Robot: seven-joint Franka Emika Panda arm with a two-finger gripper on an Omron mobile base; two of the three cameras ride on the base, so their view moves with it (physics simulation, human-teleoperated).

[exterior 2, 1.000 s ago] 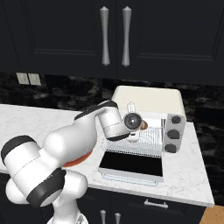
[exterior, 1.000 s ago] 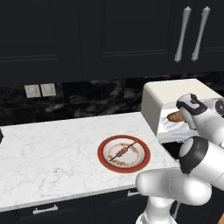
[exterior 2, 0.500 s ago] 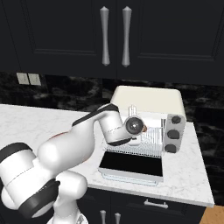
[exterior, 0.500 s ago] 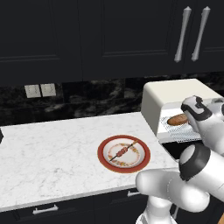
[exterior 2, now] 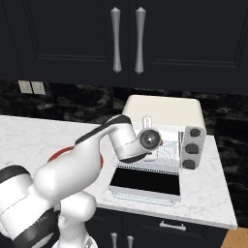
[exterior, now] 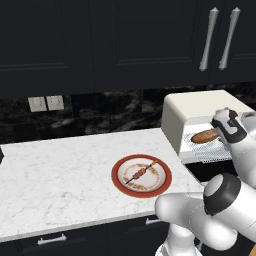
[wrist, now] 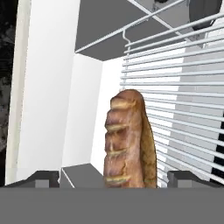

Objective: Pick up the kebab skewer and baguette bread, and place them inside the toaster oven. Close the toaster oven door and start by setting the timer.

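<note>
Baguette bread (wrist: 129,140): golden-brown, scored crust, on wire rack (wrist: 175,109).
Long axis: crosswise in toaster oven (exterior: 200,117).
Gripper (wrist: 118,177): spread, clear of loaf.

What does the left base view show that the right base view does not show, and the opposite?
Left base view alone: the baguette bread lying on the wire rack, and the kebab skewer on the red-rimmed plate.
Right base view alone: the dark knobs on the oven's right side, and the toaster oven door folded down flat in front.
Both: the cream-white toaster oven, the marble counter and the black cabinets above.
</note>
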